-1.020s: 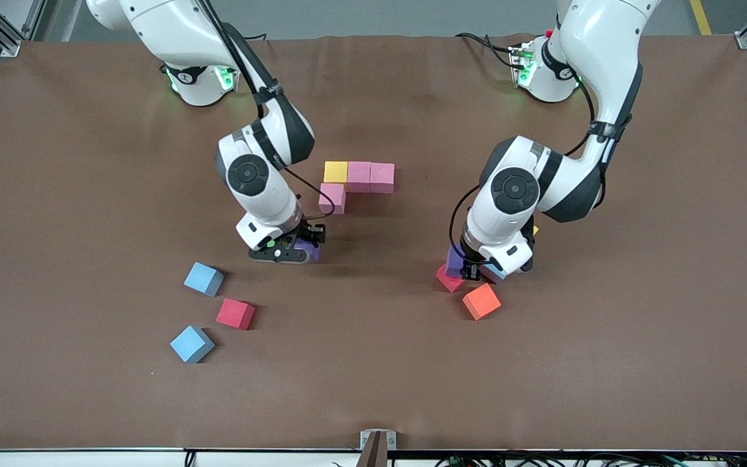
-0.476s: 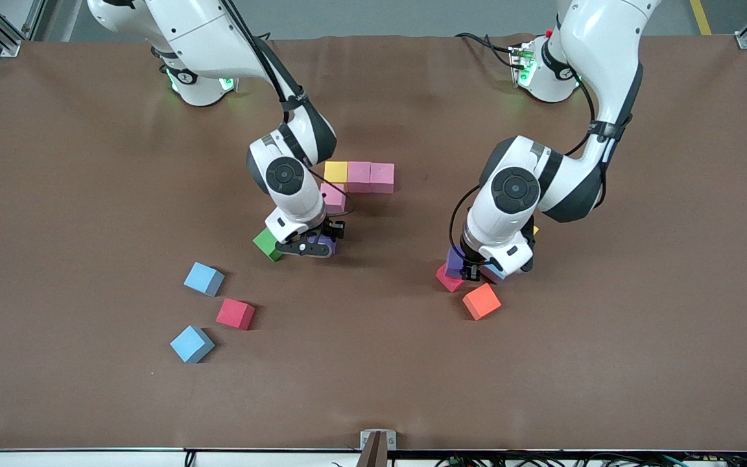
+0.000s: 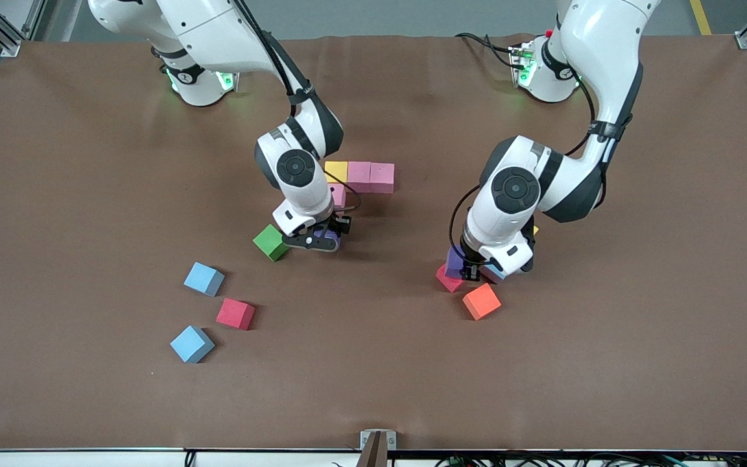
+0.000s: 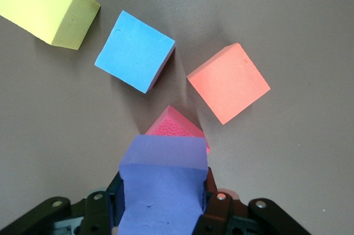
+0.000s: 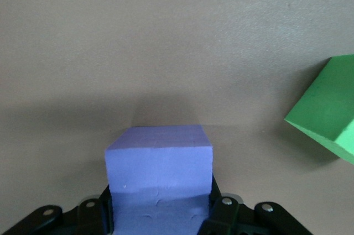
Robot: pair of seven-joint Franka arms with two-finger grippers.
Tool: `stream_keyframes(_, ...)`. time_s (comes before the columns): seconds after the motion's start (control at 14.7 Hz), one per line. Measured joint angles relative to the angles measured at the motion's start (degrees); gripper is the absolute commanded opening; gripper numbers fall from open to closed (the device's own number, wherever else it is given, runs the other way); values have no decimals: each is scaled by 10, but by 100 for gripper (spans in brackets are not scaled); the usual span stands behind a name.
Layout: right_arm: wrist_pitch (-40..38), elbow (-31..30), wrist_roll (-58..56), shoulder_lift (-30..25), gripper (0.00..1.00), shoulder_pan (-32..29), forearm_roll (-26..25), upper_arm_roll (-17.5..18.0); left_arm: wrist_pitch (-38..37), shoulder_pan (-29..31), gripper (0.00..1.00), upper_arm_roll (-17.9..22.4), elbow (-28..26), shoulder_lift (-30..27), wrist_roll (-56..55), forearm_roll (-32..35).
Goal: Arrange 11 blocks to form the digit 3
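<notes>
Four blocks form a partial figure: yellow point(image 3: 335, 170), pink point(image 3: 358, 175) and pink point(image 3: 382, 177) in a row, with another pink one point(image 3: 339, 194) beside the yellow, half hidden by the right arm. My right gripper point(image 3: 321, 239) point(image 5: 160, 207) is shut on a purple block point(image 5: 159, 168), low over the table beside that pink block and a green block point(image 3: 270, 242) point(image 5: 329, 108). My left gripper point(image 3: 471, 267) point(image 4: 163, 202) is shut on a second purple block point(image 4: 163, 185) point(image 3: 456, 261), over a red block point(image 4: 177, 130) point(image 3: 446, 279).
Around the left gripper lie an orange block point(image 3: 481, 301) point(image 4: 228, 83), a light blue block point(image 4: 134, 58) and a yellow block point(image 4: 48, 5). Toward the right arm's end lie two light blue blocks point(image 3: 203, 279) point(image 3: 191, 344) and a red one point(image 3: 235, 314).
The right arm has carried its purple block away from the green block, which now shows, and up toward the pink block of the figure. The left arm has not moved.
</notes>
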Motion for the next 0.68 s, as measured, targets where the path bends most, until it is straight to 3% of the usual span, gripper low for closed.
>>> stream_keyframes(0.68, 1, -14, 3, -10, 1, 18, 0, -17, -1, -3, 32, -3, 0, 3, 0, 0)
